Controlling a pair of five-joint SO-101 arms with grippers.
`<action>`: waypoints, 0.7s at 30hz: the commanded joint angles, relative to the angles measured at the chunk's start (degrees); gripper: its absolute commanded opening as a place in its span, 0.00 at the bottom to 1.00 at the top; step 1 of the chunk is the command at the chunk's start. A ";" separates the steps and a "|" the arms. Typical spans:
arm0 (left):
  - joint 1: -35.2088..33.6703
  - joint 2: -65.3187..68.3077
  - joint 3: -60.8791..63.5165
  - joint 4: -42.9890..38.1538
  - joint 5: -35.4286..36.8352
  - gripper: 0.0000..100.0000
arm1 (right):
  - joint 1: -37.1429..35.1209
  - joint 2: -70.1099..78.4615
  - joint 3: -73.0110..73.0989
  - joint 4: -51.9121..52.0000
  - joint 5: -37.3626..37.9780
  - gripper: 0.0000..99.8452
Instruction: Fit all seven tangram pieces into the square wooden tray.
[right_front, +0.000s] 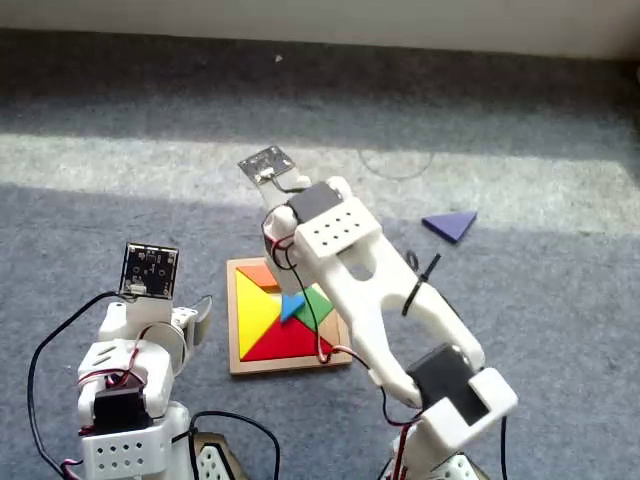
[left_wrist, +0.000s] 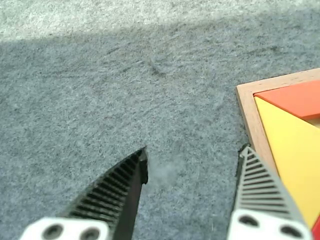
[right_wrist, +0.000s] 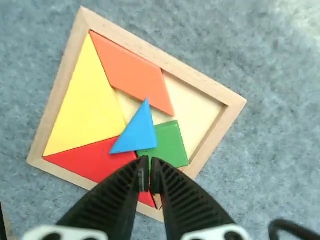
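Square wooden tray (right_front: 232, 320) flat on the grey carpet (right_front: 120, 200), near the middle, between the two arms. Inside: big yellow triangle (right_wrist: 85, 110) along the left rim, big red triangle (right_wrist: 95, 160) along the near rim, orange parallelogram (right_wrist: 132, 72) at the far side, green square (right_wrist: 170, 145) toward the right, small blue triangle (right_wrist: 137, 132) crooked in the middle, bare wood toward the far right corner. Purple triangle (right_front: 450, 224) out on the carpet, well apart at the far right. Right gripper (right_wrist: 149, 172) above the red triangle, fingers almost together, holding nothing. Left gripper (left_wrist: 195, 150) just left of the tray, fingers spread wide, empty.
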 joint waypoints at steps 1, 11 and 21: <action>0.66 -0.66 -0.31 -0.26 -0.44 0.29 | 0.84 -10.77 10.42 -11.21 3.43 0.00; 0.75 -0.66 -0.31 -0.26 -0.44 0.29 | -0.75 -15.69 26.95 -23.52 3.34 0.00; 0.75 -0.66 -0.31 -0.26 -0.44 0.29 | -6.29 -6.73 28.00 -23.34 3.43 0.00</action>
